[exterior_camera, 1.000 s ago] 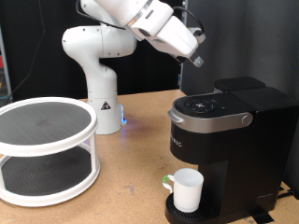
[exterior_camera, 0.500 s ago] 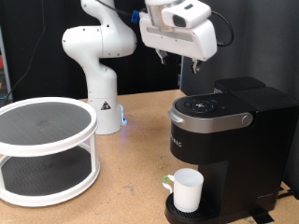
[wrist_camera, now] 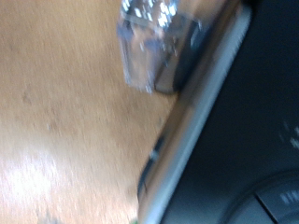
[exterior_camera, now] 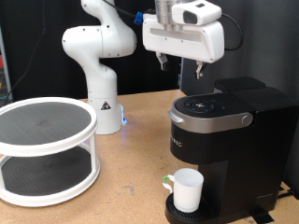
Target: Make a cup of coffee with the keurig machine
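Observation:
The keurig machine (exterior_camera: 229, 140) stands at the exterior view's right, black with a silver-grey lid handle (exterior_camera: 217, 119), lid down. The white cup (exterior_camera: 187, 189) sits upright on its drip tray under the spout. My gripper (exterior_camera: 180, 67) hangs in the air above the machine's top, fingers pointing down and apart, with nothing between them. The wrist view is blurred: it shows the machine's black top (wrist_camera: 248, 140) and grey edge (wrist_camera: 177, 140) over the wooden table (wrist_camera: 65, 112).
A white round two-tier rack (exterior_camera: 47, 149) stands at the exterior view's left. The white arm base (exterior_camera: 101, 93) is behind, at the middle. The wooden table (exterior_camera: 131, 173) lies between the rack and the machine.
The hand has swung from a tilted pose to pointing straight down and has shifted a little to the exterior view's right, above the machine. The cup and the machine have not moved.

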